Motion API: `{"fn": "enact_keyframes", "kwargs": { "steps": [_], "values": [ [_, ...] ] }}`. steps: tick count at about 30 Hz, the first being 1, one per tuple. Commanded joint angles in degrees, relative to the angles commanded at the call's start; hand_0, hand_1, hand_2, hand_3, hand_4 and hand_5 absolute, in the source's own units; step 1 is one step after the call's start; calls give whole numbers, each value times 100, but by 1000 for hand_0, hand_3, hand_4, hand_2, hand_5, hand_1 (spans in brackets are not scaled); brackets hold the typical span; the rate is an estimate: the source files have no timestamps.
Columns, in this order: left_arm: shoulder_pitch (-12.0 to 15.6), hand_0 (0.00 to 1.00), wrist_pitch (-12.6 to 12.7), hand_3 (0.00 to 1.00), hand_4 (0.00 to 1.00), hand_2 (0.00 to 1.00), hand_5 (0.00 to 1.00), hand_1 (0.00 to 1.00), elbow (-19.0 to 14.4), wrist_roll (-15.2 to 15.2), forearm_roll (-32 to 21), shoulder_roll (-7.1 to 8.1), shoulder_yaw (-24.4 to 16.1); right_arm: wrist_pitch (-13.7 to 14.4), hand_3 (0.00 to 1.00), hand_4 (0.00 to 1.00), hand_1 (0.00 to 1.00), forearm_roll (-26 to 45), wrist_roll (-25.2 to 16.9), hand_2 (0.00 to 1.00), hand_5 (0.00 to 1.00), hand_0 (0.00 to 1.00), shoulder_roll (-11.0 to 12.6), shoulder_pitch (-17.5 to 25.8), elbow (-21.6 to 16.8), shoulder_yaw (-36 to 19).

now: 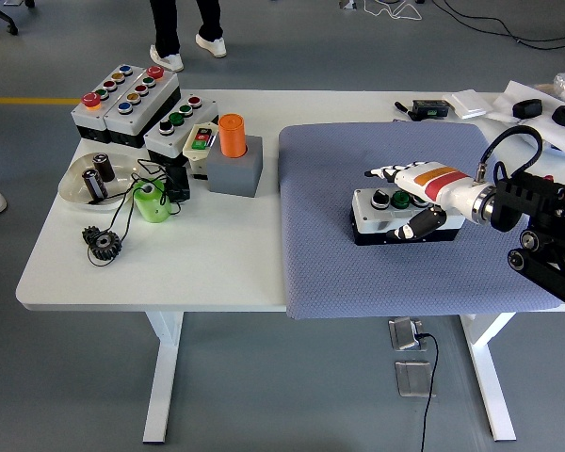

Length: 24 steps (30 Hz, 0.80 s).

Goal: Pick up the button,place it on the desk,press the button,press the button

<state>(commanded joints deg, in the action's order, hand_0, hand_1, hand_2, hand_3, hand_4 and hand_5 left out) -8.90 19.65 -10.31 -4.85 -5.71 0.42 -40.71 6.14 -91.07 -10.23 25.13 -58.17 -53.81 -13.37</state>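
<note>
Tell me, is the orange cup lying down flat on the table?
No, the orange cup stands upright in a grey block on the white table.

Your layout: mat (339,273) covers tabletop (169,273) right half. Button box (381,215) on mat, right of centre; right robot hand (410,193) over its right end. Left half: control boxes (127,99) at back, dish (80,184) in front, cylinder block (234,160) beside mat edge.
</note>
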Motion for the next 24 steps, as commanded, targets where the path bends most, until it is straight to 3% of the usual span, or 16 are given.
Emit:
{"fn": "enact_keyframes", "kwargs": {
  "steps": [7, 11, 12, 17, 18, 23, 24],
  "values": [
    [1, 655, 0, 493, 317, 724, 952, 700, 0, -1, -1, 0, -2, 19, 998, 885, 856, 275, 22, 979, 310, 922, 229, 114, -415, -313],
    [4, 655, 1, 493, 317, 724, 952, 700, 0, -2, 11, -3, -19, 82, 998, 885, 856, 620, 40, 979, 310, 922, 496, 246, -755, -664],
    [7, 655, 0, 493, 316, 724, 950, 700, 0, -3, 13, -3, -20, 134, 974, 872, 787, 685, 48, 901, 331, 864, 579, 287, -858, -759],
    [24, 655, -4, 493, 316, 724, 950, 700, 0, -12, 15, -1, -26, 343, 974, 872, 787, 1004, 62, 901, 331, 864, 868, 448, -1213, -1102],
    [26, 655, -4, 495, 315, 724, 948, 701, 0, -13, 17, -2, -28, 384, 902, 828, 495, 1070, 65, 573, 371, 615, 908, 472, -1260, -1148],
    [29, 655, -3, 495, 315, 724, 948, 701, 0, -21, 14, -1, -35, 515, 902, 828, 495, 1459, 134, 573, 371, 615, 1151, 622, -1487, -1405],
    [28, 655, -5, 494, 316, 724, 950, 701, 0, -21, 11, 0, -31, 522, 810, 726, 242, 1526, 157, 363, 390, 406, 1187, 644, -1518, -1429]
  ]
}}
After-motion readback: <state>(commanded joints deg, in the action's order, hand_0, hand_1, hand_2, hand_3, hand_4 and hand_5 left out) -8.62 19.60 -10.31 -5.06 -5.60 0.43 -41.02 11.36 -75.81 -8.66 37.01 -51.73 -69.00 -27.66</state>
